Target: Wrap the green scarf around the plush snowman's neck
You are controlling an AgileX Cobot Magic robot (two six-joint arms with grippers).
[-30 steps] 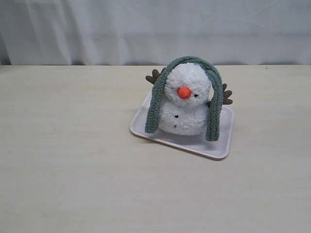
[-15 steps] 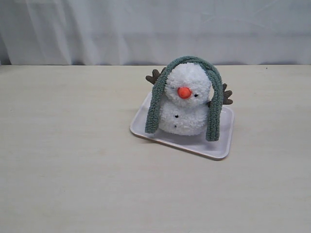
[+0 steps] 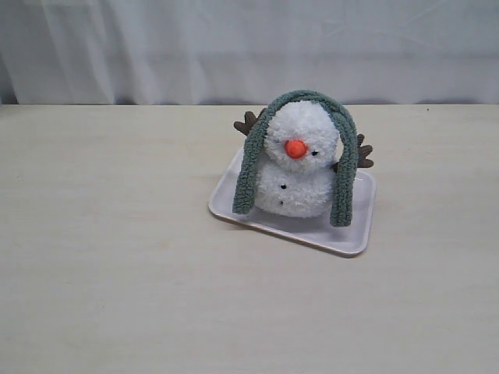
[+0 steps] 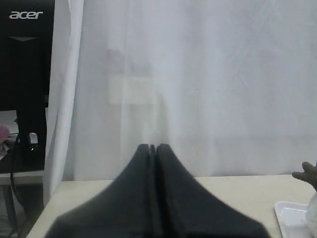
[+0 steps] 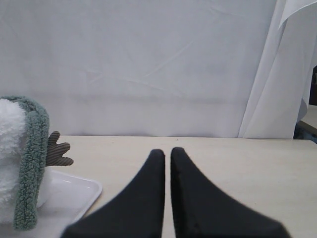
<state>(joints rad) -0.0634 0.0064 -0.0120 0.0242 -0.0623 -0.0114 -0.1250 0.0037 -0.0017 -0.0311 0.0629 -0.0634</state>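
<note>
Exterior view, 12 o'clock taken toward the backdrop. Long fuzzy grey-green fleece scarf (image 3: 249, 171) lies arched over the crown of the small fluffy white two-ball plush snowman (image 3: 292, 188). One strand hangs down the toy's 9 o'clock side, the other down its 3 o'clock side. Both rounded ends reach the base of the body. Neck crease between head ball and body ball (image 3: 290, 164) is bare at the front; the scarf passes beside it, not around it. Orange nose faces 6 o'clock. Brown corduroy branch arms (image 3: 246, 123) stick out at about 10 and 2 o'clock, behind the strands.

Snowman stands upright on a white rounded-corner rectangular plastic tray (image 3: 343, 238), skewed on the pale wood-grain table (image 3: 117, 273), slightly toward 3 o'clock of table centre. White cloth curtain (image 3: 234, 47) closes the 12 o'clock edge.

Left wrist view: black left gripper (image 4: 152, 147), fingers pressed together, nothing between them, well apart from the tray. Black Acer monitor (image 4: 25, 74) shows past the curtain's edge.

Right wrist view: black right gripper (image 5: 167, 151), fingers drawn close with only a thin slit between, holding nothing, apart from tray and scarf.
</note>
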